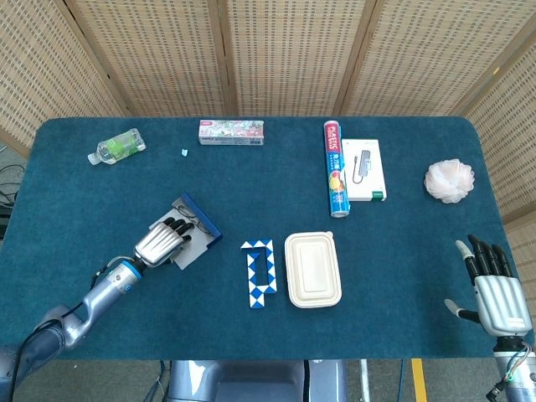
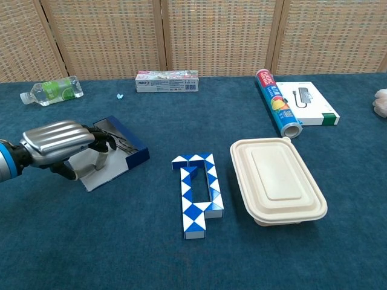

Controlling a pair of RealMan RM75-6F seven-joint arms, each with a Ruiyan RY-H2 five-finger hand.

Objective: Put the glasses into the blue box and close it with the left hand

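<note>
Snake puzzle (image 2: 198, 193) and lunchbox (image 2: 277, 179) sit right of the blue box (image 2: 124, 153); glasses (image 1: 194, 224) inside; left hand (image 2: 57, 145) fingers curl on its open lid (image 2: 97, 172); right hand (image 1: 494, 289) spread, empty.

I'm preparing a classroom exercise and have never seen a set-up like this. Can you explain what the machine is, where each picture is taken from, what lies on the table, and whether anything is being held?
This is a two-armed robot with metal hands shaped like human ones, steered remotely by a person. One picture looks down from its head, the other looks forward from its chest.

The left hand rests over the open blue box, with the glasses lying inside; whether its fingers grip anything is hidden. The right hand waits open at the table's edge, holding nothing.

Also on the blue table: a water bottle, a toothpaste box, a roll of wrap, a white carton, a pink sponge ball, a blue-and-white twisty puzzle and a lidded cream food container.
</note>
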